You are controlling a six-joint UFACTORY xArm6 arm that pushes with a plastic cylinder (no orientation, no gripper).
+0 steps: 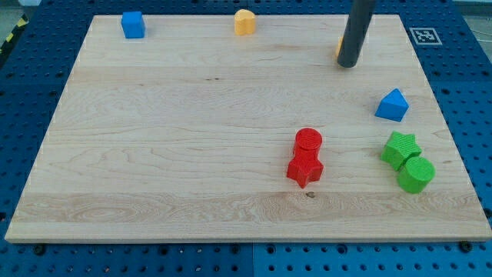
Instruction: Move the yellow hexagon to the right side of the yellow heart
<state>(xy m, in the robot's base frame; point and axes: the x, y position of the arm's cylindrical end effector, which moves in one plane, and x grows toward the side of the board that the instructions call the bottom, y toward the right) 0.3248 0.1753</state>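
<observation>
Yellow heart [244,22] top edge — yellow hexagon [339,48] mostly hidden, top right.

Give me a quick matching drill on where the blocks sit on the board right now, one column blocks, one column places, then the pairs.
Blocks:
1. blue cube
2. blue triangle
3. red cylinder
4. green cylinder

Places:
A. directly below the green star
B. the view's top left corner
C. touching the red star
D. right edge, below my tip

Pairs: 1-B, 2-D, 3-C, 4-A

The dark rod's tip [347,65] is hiding most of a yellow-orange block [339,49]; the yellow heart-like block [244,22] is sitting well left.
</observation>
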